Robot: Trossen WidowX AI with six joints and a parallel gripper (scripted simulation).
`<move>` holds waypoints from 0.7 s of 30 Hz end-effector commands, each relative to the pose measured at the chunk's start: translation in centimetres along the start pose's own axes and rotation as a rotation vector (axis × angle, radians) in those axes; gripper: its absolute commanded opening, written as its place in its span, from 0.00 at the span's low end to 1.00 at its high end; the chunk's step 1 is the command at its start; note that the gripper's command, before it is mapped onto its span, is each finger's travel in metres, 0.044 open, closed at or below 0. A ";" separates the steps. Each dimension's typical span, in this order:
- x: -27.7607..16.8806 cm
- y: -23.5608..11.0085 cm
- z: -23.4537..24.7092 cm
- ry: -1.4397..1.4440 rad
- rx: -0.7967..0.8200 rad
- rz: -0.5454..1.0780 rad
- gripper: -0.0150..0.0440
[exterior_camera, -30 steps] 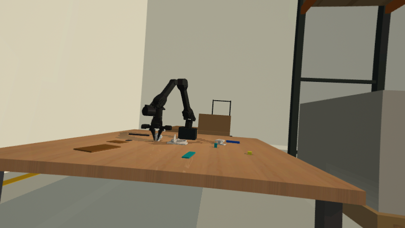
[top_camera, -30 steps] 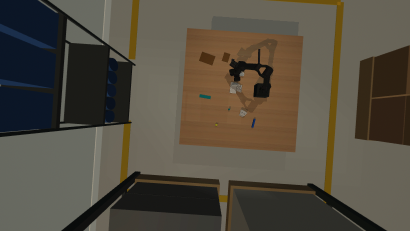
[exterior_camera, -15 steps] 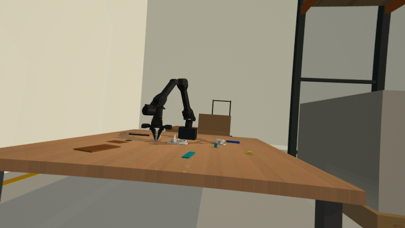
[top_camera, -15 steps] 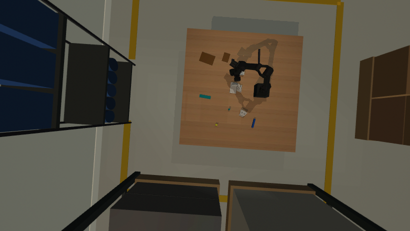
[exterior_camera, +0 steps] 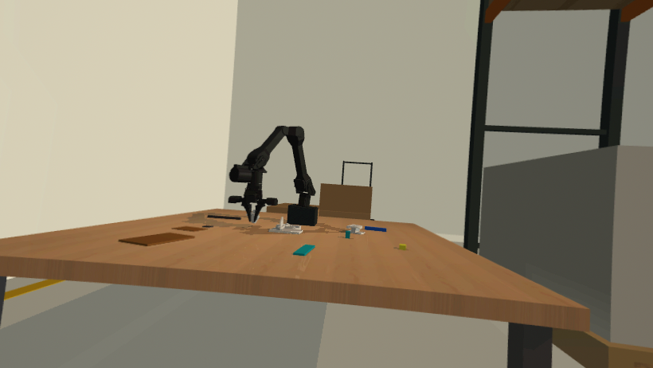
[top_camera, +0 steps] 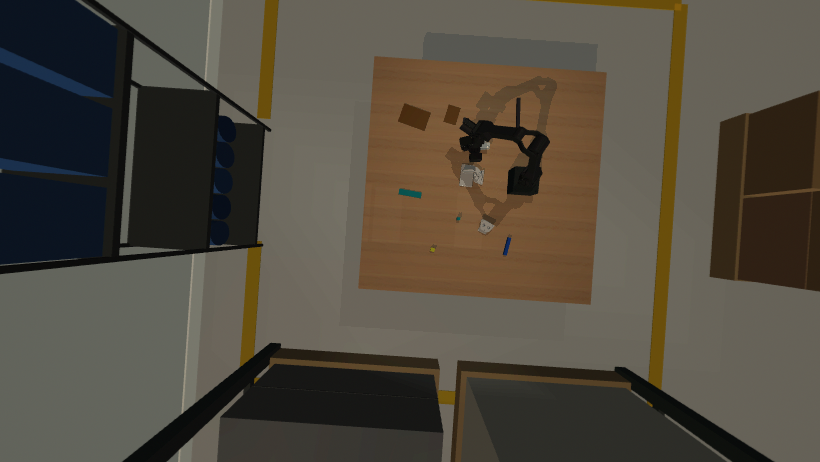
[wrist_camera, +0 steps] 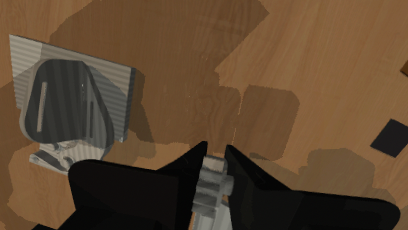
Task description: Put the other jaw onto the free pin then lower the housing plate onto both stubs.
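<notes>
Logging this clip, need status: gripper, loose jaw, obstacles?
Gripper shut on loose jaw. Base assembly beside it, jaw not fitted. No obstruction seen between them.

One arm (top_camera: 504, 132) (exterior_camera: 298, 158), three clusters of white parts (top_camera: 485, 145) (top_camera: 467, 176) (top_camera: 486, 227) (exterior_camera: 254, 217) (exterior_camera: 291, 230) (exterior_camera: 354, 229) (wrist_camera: 212, 187) (wrist_camera: 52, 100).
I count two brown slabs (top_camera: 414, 117) (top_camera: 452, 114) (exterior_camera: 156, 239) (exterior_camera: 188, 228), two teal pieces (top_camera: 410, 193) (top_camera: 458, 218) (exterior_camera: 304, 249) (exterior_camera: 347, 234), one blue bar (top_camera: 506, 245) (exterior_camera: 375, 229), one black bar (top_camera: 518, 113) (exterior_camera: 224, 217), one yellow block (top_camera: 433, 249) (exterior_camera: 401, 246) and one small dark square (exterior_camera: 208, 226) (wrist_camera: 392, 138) on one worktop (top_camera: 367, 281) (exterior_camera: 292, 287); five round blue things (top_camera: 227, 129) (top_camera: 225, 155) (top_camera: 223, 180) (top_camera: 221, 206) (top_camera: 219, 232) sit in a row on the shelving.
</notes>
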State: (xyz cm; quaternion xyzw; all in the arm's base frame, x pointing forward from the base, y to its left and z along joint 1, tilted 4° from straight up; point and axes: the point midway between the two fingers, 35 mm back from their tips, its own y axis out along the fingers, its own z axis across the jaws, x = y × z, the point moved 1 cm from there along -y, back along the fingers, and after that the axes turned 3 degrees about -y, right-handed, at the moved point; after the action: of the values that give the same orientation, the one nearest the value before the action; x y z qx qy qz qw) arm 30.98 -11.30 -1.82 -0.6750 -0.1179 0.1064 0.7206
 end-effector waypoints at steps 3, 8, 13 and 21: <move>0.1 -1.0 -0.1 -0.002 -0.010 -0.006 0.32; 0.1 -1.1 -0.1 -0.002 -0.010 -0.006 0.32; 0.1 -1.1 -0.1 -0.002 -0.010 -0.006 0.32; 0.2 -3.2 -0.2 -0.002 -0.010 -0.006 0.32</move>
State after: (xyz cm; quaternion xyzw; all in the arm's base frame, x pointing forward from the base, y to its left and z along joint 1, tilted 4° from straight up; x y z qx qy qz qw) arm 30.87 -11.39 -0.01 -0.6737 -0.1142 0.1074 0.7222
